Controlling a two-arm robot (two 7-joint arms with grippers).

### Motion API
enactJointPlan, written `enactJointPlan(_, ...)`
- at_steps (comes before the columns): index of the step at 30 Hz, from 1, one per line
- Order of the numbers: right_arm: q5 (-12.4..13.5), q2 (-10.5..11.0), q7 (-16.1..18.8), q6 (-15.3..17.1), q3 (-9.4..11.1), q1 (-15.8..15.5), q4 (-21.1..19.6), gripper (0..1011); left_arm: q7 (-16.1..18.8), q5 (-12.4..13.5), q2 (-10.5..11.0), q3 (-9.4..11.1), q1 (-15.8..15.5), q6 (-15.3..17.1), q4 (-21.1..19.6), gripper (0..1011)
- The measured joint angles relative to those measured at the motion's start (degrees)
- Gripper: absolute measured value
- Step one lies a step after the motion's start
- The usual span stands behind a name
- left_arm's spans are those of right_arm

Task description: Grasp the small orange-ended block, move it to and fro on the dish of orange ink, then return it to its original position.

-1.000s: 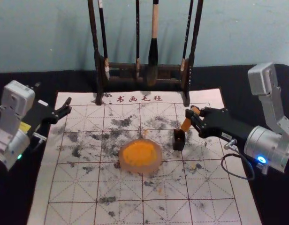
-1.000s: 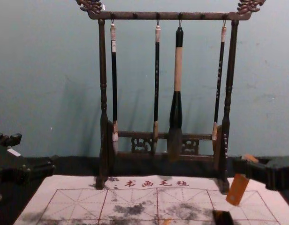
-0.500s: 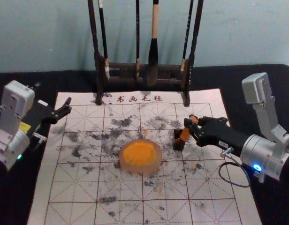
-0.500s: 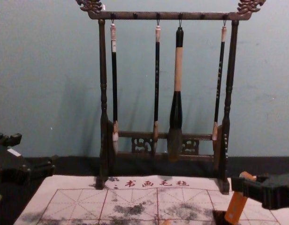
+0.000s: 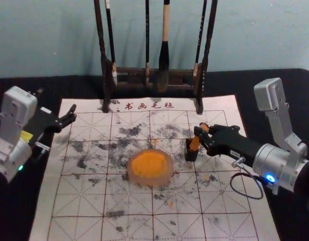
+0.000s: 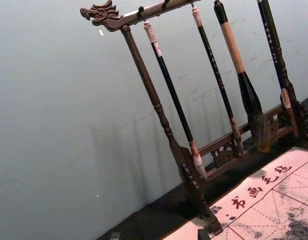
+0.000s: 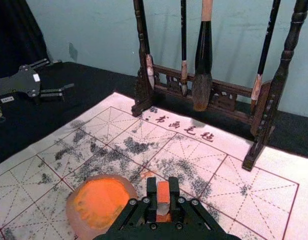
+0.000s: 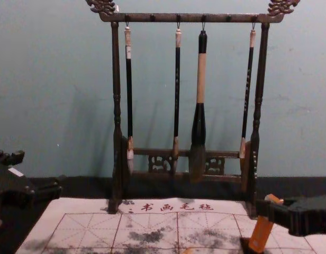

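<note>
Right gripper (image 5: 200, 134) is pinching the orange block (image 5: 195, 144) by its upper part, at the right side of the felt mat (image 5: 224, 186). Block's tilted — top leaning to the right, lower end at the dark holder (image 5: 190, 156); can't tell if it's in or just above. Ink dish (image 5: 168, 176) sits near, left of the holder. Left gripper (image 5: 72, 113) — parked by the mat's far left corner, fingers spread, nothing between them.
</note>
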Motion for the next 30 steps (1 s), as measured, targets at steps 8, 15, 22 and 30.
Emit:
enactJointPlan(8,-0.5,-0.5,0.0,0.3,0.0,0.3,0.5,133,0.0,0.0,0.0,0.0,0.0,0.0,0.0,1001)
enactJointPlan(15,-0.5,-0.9,-0.1,0.6,0.0,0.4,0.7,133,0.0,0.0,0.0,0.0,0.0,0.0,0.0,1001)
enactJointPlan(22,-0.8,-1.5,-0.4,1.0,0.0,0.9,1.3,133,0.0,0.0,0.0,0.0,0.0,0.0,0.0,1001)
enactJointPlan(30,-1.5,-2.0,-0.6,1.0,-0.1,1.4,2.3,133,0.0,0.0,0.0,0.0,0.0,0.0,0.0,1001)
